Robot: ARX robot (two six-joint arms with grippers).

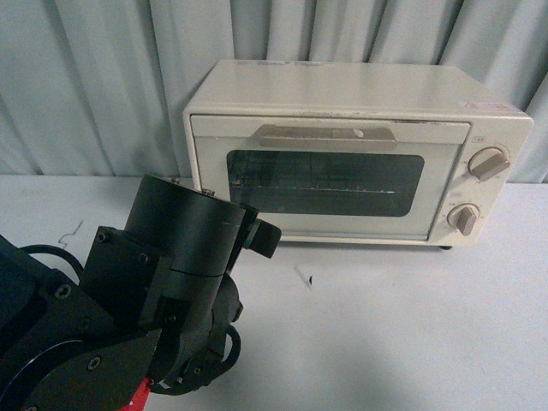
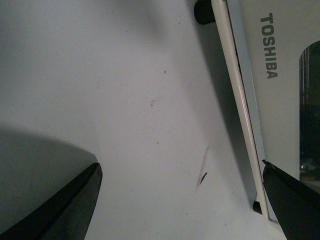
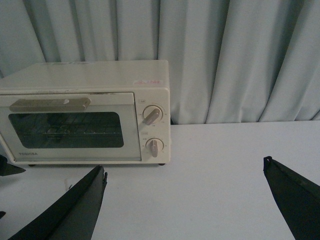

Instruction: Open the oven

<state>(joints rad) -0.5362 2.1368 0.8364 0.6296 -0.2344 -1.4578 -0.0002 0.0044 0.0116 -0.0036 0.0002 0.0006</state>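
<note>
The cream-white oven (image 1: 342, 154) stands at the back of the white table, its glass door shut and upright. The beige bar handle (image 1: 328, 135) runs along the door's top, and two round knobs (image 1: 488, 163) sit at its right. My left arm (image 1: 171, 265) fills the lower left in front of the oven's left corner, and its fingertips are hidden there. In the left wrist view my left gripper (image 2: 180, 200) is open and empty over the table, beside the door's lower edge (image 2: 270, 75) marked TOSHIBA. My right gripper (image 3: 182, 200) is open and empty, well back from the oven (image 3: 85, 112).
A grey-blue curtain (image 1: 103, 86) hangs close behind the oven. The white table (image 1: 385, 325) spreads in front of it, with a small dark mark (image 1: 308, 278) on it that also shows in the left wrist view (image 2: 202, 177). The oven's black feet (image 2: 202, 11) rest on the table.
</note>
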